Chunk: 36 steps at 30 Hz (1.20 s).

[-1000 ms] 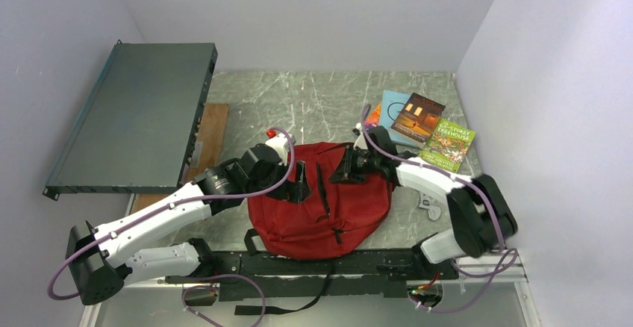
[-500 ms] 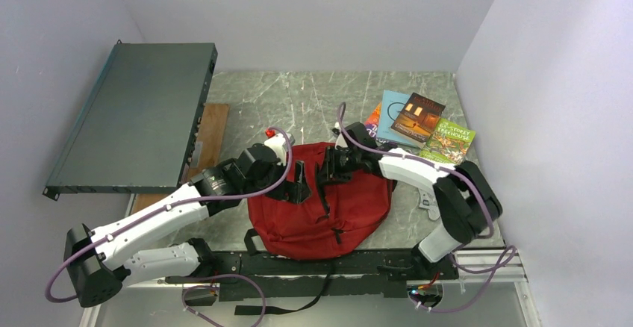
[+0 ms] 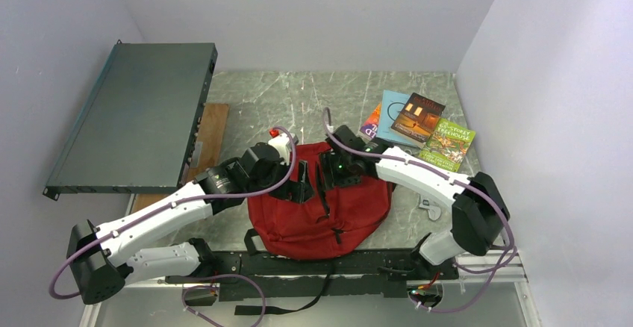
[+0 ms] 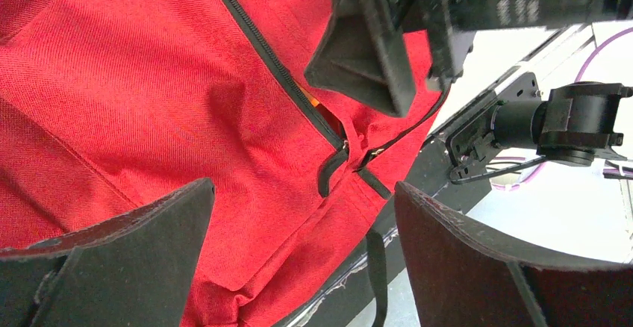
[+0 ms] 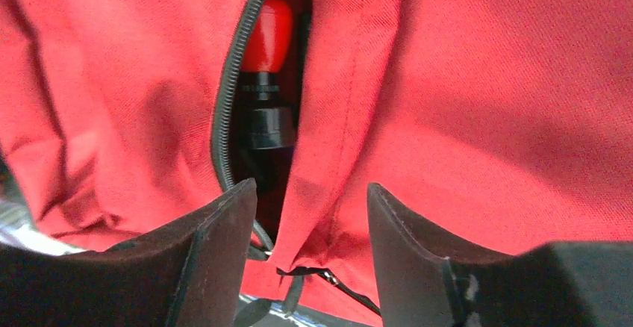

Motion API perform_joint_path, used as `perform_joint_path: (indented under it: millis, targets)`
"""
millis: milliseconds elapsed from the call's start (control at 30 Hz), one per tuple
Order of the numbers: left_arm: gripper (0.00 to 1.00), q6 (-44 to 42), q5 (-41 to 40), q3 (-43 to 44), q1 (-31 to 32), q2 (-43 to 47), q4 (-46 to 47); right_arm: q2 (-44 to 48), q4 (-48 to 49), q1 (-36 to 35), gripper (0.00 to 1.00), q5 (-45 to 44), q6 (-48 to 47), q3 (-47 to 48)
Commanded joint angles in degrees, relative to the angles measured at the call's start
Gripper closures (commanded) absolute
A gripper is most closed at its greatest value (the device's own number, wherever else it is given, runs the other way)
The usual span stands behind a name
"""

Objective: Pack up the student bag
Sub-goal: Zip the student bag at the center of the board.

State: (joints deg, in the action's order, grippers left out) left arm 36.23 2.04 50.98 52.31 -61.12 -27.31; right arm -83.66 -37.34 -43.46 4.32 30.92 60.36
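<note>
On the table, red student bag, unzipped

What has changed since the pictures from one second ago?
The right gripper turned above the student bag, and its jaws opened over the zip opening. The left gripper stayed open in place; the books did not move.

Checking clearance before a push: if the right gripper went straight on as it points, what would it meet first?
Most likely the student bag: the right gripper faces its red fabric beside the open zipper; depth is unclear.
</note>
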Motion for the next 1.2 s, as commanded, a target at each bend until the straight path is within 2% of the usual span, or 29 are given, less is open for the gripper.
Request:
perform_joint_path:
  millis: [0,233,467,567,633,667,733,867,967,1167]
  targets:
    - [0.05,0.24,0.93,-0.01,-0.15,0.40,2.01,-3.22,-10.29,-4.33,0.44,-15.58,0.26,5.40]
    - [0.04,0.18,0.53,-0.21,-0.13,0.83,1.35,-10.15,-12.20,-9.80,0.49,-17.62,-0.07,9.63]
    - [0.04,0.33,0.27,-0.33,-0.19,1.30,1.14,-14.02,-10.61,-12.50,0.47,-17.43,0.07,10.62]
    - [0.04,0.44,-0.14,-0.75,-0.19,1.69,1.00,-15.50,-10.41,-13.03,0.46,-19.94,0.62,10.75]
    - [0.04,0.60,-0.36,-0.95,-0.17,1.92,1.03,-15.83,-10.94,-13.13,0.55,-23.90,2.13,10.70]
    - [0.05,0.67,-0.42,-0.92,-0.19,1.97,0.99,-15.39,-11.14,-13.18,0.65,-25.80,3.12,10.36]
    - [0.04,0.64,-0.61,-0.76,-0.18,1.89,0.69,-13.31,-10.09,-13.15,0.78,-27.39,4.65,8.72]
    - [0.04,0.65,-0.75,-1.39,-0.11,1.53,1.49,-6.06,-1.29,-12.66,0.99,-21.80,5.90,2.96]
    - [0.05,0.53,0.73,-1.76,-0.19,-0.31,2.37,-0.84,7.30,-10.85,1.00,-14.45,9.51,-3.08]
    - [0.11,-1.52,10.39,-3.29,0.17,-7.21,7.23,11.70,24.80,-7.23,1.00,-7.17,15.67,-18.49]
